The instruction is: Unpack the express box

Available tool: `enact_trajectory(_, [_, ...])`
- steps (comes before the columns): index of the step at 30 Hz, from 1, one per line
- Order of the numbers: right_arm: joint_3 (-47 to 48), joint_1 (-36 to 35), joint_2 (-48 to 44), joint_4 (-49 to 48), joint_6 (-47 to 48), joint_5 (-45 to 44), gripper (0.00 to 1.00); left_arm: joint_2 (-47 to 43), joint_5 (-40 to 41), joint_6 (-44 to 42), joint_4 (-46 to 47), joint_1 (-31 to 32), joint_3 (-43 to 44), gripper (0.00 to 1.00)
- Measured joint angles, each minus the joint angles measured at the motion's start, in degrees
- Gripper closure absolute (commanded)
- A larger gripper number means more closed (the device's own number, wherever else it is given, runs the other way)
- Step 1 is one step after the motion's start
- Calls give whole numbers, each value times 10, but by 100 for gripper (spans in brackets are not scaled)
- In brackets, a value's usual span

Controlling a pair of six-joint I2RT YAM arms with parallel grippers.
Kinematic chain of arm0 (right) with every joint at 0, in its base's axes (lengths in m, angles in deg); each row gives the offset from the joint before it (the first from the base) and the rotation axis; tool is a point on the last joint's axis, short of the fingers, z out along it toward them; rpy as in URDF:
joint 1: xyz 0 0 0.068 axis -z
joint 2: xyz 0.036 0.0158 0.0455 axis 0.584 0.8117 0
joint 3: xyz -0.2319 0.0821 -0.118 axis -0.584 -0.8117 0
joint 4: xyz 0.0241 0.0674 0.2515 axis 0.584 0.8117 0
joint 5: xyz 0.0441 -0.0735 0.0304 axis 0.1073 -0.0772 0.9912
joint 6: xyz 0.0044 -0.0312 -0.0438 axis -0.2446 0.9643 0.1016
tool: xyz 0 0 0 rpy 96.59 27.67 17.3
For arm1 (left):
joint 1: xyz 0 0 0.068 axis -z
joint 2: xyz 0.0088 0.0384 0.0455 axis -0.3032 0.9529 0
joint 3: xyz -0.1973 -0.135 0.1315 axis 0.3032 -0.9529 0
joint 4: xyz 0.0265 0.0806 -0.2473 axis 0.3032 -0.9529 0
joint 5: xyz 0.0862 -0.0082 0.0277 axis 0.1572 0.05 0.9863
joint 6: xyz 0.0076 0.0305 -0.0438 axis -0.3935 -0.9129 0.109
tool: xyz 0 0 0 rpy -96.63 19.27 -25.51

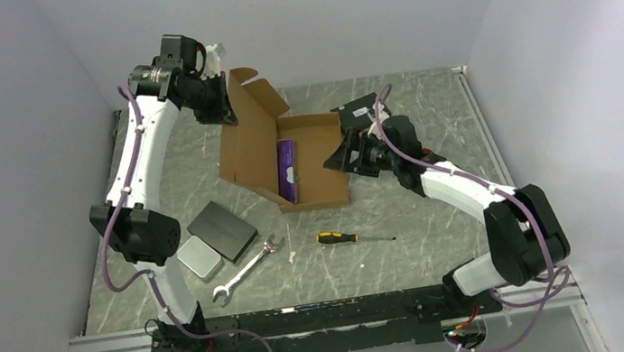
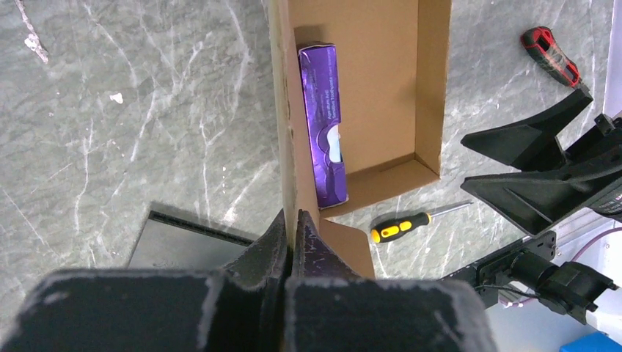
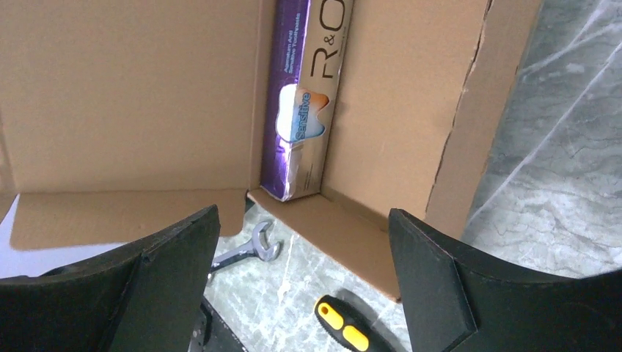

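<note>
The brown cardboard express box (image 1: 321,152) lies open in the middle of the table, its lid (image 1: 248,143) raised to the left. A purple toothpaste carton (image 1: 287,168) lies inside along the hinge side. My left gripper (image 1: 225,107) is shut on the lid's far edge; in the left wrist view its jaws (image 2: 292,224) pinch the cardboard, above the carton (image 2: 323,125). My right gripper (image 1: 350,148) is open and empty beside the box's right wall. In the right wrist view its fingers (image 3: 433,271) spread wide before the box (image 3: 132,95) and the carton (image 3: 301,125).
A dark grey slab (image 1: 222,231) and a silver tin (image 1: 199,257) lie front left of the box. A wrench (image 1: 248,271) and a yellow-and-black screwdriver (image 1: 348,238) lie in front of it. A red-and-black tool (image 2: 550,55) shows in the left wrist view.
</note>
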State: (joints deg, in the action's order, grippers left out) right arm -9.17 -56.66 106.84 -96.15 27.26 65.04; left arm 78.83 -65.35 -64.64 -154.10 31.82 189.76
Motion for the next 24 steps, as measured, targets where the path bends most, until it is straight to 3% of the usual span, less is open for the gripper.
enact_trajectory(8, [140,-85,83,119,7,-130,11,0,1,-7,14,-1,-31,98])
enact_trajectory(15, [290,-149,190,207,6,-252,10,0,5,-21,23,-3,-50,71])
enact_trajectory(21, [318,-154,244,246,0,-314,22,-1,2,-24,51,-19,-115,69])
enact_trajectory(24, [324,-154,256,257,-4,-325,23,-5,1,-24,64,-26,-138,69])
